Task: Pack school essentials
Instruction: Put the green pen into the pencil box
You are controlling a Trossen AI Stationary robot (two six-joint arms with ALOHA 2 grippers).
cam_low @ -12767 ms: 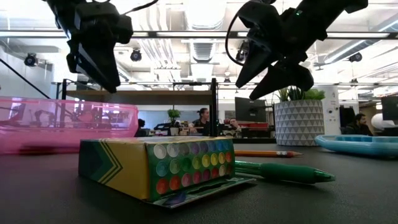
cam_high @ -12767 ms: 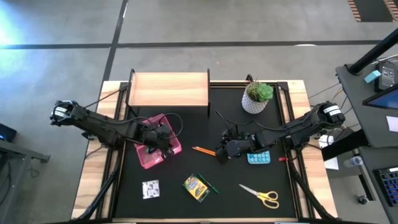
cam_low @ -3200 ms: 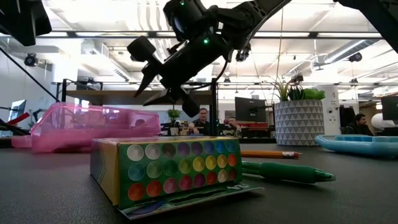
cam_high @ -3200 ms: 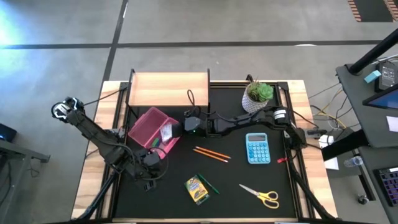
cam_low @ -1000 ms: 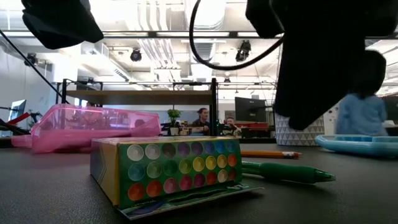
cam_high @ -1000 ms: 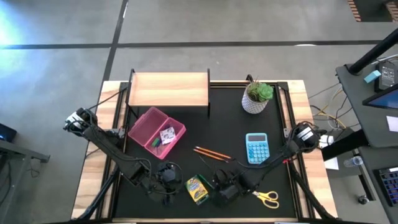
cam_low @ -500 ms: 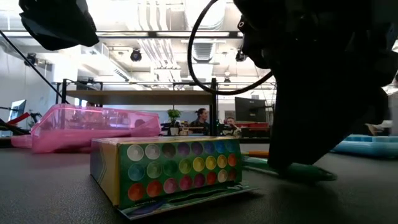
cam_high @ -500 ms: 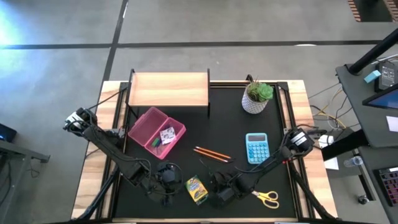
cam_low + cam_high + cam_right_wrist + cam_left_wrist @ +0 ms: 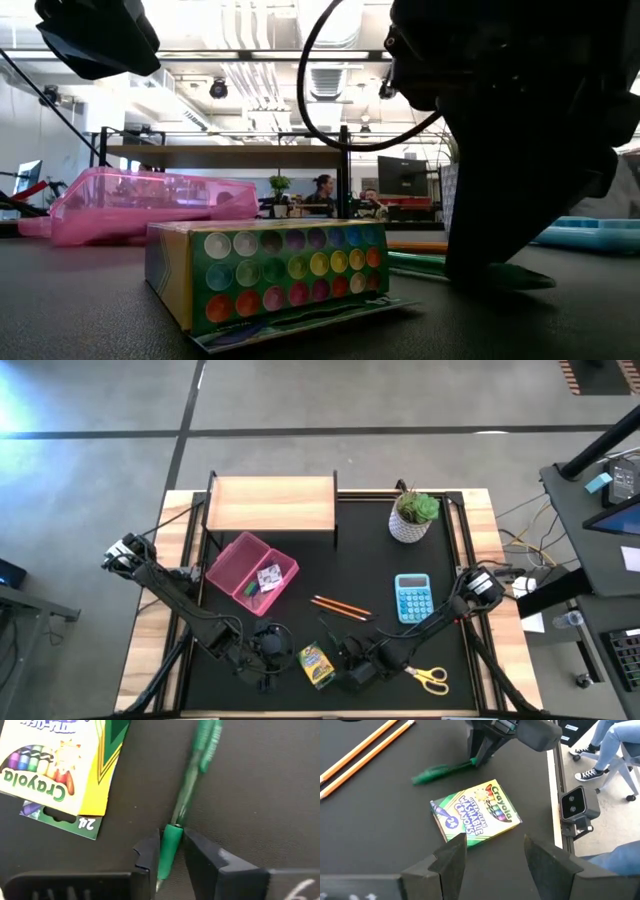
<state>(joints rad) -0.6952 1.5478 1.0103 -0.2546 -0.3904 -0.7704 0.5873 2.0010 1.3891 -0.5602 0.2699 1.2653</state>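
A green pen [image 9: 192, 785] lies on the black mat just right of the yellow-green crayon box [image 9: 315, 663], and my right gripper [image 9: 358, 668] is down on it, shut on it. The crayon box [image 9: 475, 812] lies flat on the mat. Left of it, my left gripper [image 9: 492, 852] hovers open over the mat, holding nothing. Two orange pencils [image 9: 340, 607] lie side by side mid-table. Yellow-handled scissors [image 9: 430, 678] lie near the front right. A pink box [image 9: 250, 572] at the left holds a small white patterned square [image 9: 267, 574]. My right gripper pinches the green pen's thicker grip section [image 9: 171, 845], close to its tip, between its two fingers [image 9: 200, 857]. The fingers come from above, slanting down, and lie across the pen. The pen lies flat on the mat.
A blue calculator [image 9: 413, 598] lies right of the pencils. A potted plant [image 9: 413, 515] stands at the back right and a wooden shelf [image 9: 270, 505] at the back. The low-view camera [image 9: 575, 805] stands at the table's near edge.
My right gripper has sunk down onto the green pen beside the crayon box, where its fingers now stand on either side of the pen. The left arm has kept still.
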